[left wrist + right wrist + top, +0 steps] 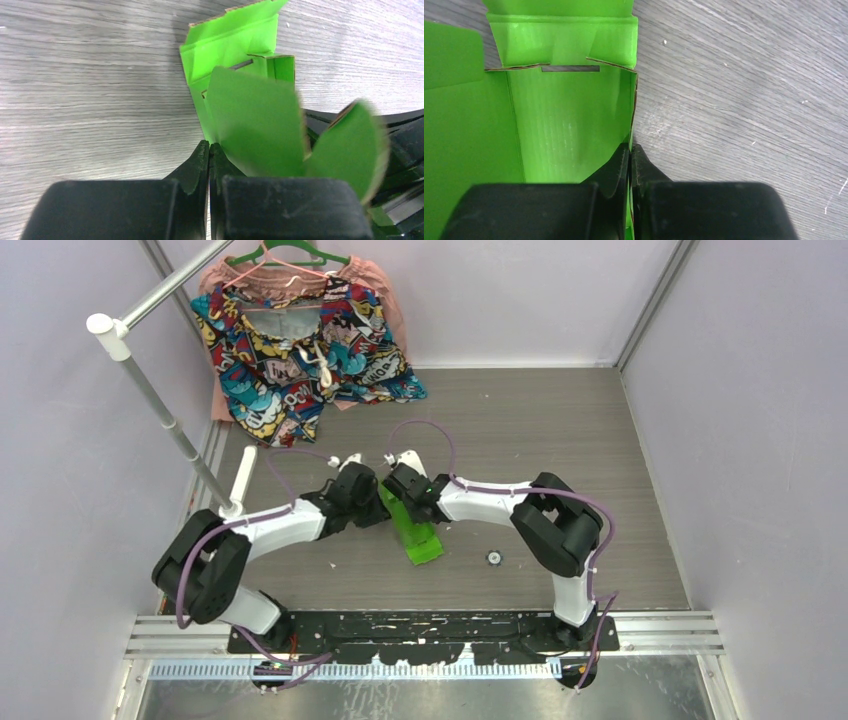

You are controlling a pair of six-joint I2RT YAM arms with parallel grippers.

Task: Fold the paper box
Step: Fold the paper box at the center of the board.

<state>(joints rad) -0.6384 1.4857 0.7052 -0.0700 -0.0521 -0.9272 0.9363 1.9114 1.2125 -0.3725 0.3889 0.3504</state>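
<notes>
Green paper box (425,542) is pinched by the closed right gripper, with the empty closed left gripper (209,152) against it, probably to raise its walls.

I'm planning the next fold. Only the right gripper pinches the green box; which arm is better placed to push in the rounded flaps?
Left, probably. The left gripper is shut on nothing, against the outside of the box. The right gripper is shut on a side wall and can steady it.
</notes>
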